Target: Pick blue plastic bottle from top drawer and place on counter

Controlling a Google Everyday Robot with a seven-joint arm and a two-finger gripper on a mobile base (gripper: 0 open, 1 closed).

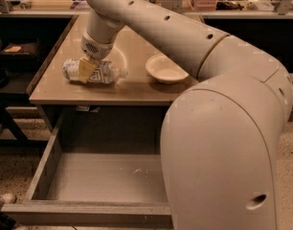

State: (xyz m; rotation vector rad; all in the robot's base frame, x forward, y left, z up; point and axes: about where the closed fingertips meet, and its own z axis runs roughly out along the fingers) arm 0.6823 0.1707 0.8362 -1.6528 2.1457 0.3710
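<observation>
The blue plastic bottle (107,74) lies on its side on the beige counter (137,89), near its front left part, cap end to the right. My gripper (86,70) comes down from above and straddles the bottle's middle. One yellowish finger (85,69) lies against the bottle's near side, and the gripper is opening to release the bottle. The top drawer (89,209) is pulled out below the counter, with only a few crumbs on its flat grey bottom.
A white bowl (166,70) sits on the counter just right of the bottle. My arm's large beige body (223,147) fills the right side and hides the drawer's right half. Dark shelves stand at the left, and a cluttered bench stands behind.
</observation>
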